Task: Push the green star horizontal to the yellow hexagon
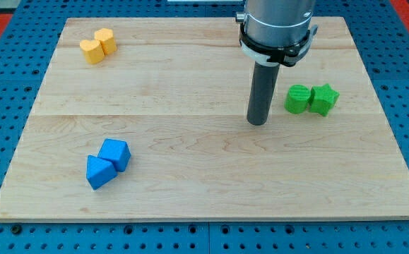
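The green star (324,99) lies at the view's right, touching a green round block (298,99) on its left side. The yellow hexagon (106,41) sits at the view's top left, touching a yellow heart-shaped block (90,51). My tip (258,121) rests on the board just left of the green round block, a short gap apart from it and slightly lower in the view. The star is lower in the view than the hexagon.
Two blue blocks (107,164) touch each other at the view's bottom left. The wooden board (204,183) ends at a blue perforated table on all sides.
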Tool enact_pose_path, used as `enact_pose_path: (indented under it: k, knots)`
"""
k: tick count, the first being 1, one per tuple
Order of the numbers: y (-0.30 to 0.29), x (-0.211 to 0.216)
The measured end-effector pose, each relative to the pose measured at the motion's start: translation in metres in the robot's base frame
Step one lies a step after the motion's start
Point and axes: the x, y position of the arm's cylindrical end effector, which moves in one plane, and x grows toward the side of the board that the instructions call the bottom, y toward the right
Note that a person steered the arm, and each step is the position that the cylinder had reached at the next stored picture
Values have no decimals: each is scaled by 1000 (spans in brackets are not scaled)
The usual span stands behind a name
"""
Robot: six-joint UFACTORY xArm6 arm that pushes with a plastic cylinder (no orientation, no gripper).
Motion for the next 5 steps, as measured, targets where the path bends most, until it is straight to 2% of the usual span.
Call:
enact_pose_path:
  k: [1, 2, 4, 5]
  knots:
    - [-3, 0]
    - [13, 21]
    - [201, 15]
    - [157, -25]
